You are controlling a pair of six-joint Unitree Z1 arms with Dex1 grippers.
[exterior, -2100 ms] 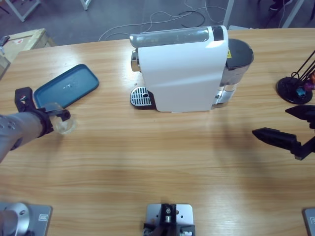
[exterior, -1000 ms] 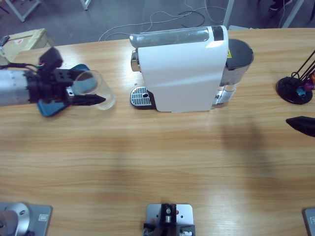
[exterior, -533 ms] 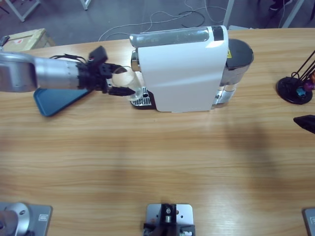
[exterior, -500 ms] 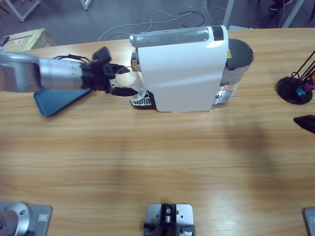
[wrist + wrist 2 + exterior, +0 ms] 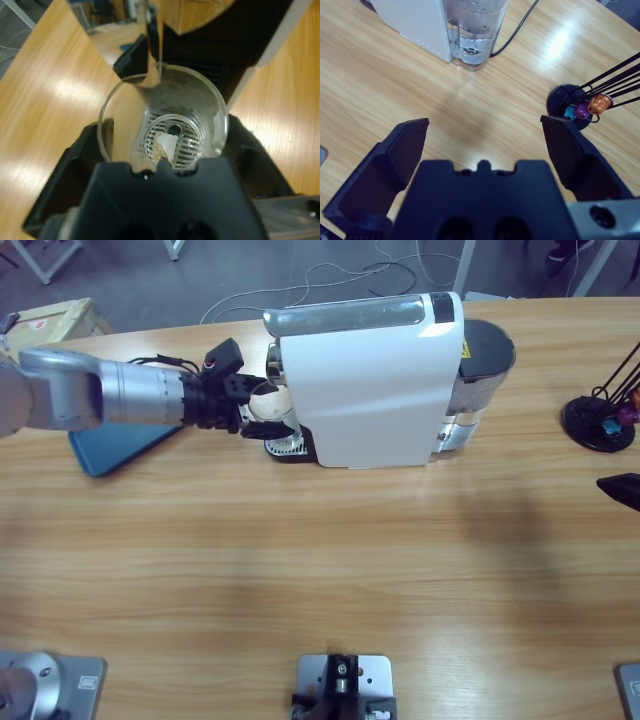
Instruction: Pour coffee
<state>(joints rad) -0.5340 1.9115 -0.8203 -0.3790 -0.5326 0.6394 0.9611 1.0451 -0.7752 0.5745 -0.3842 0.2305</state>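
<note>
The white coffee machine (image 5: 370, 380) stands at the back middle of the table. My left gripper (image 5: 262, 412) is shut on a clear glass (image 5: 272, 412) and holds it at the machine's left end, over the metal drip tray (image 5: 287, 445). In the left wrist view the glass (image 5: 162, 120) sits upright between the jaws of my left gripper (image 5: 162, 150), under the chrome spout (image 5: 145, 50). The tray's grate (image 5: 172, 142) shows through the glass bottom. The glass holds no liquid. My right gripper (image 5: 485, 125) hangs open over bare table, with only its tip (image 5: 622, 490) at the right edge.
A blue tray (image 5: 110, 440) lies left of the machine, partly under the left arm. The machine's water tank (image 5: 475, 30) sits at its right end, with a cable behind it. A black capsule stand (image 5: 600, 420) with coloured capsules (image 5: 577, 107) is at far right.
The left arm carried the glass from the table's left side rightward, past the blue tray, to the drip tray under the spout. The right gripper drew back to the right edge.
</note>
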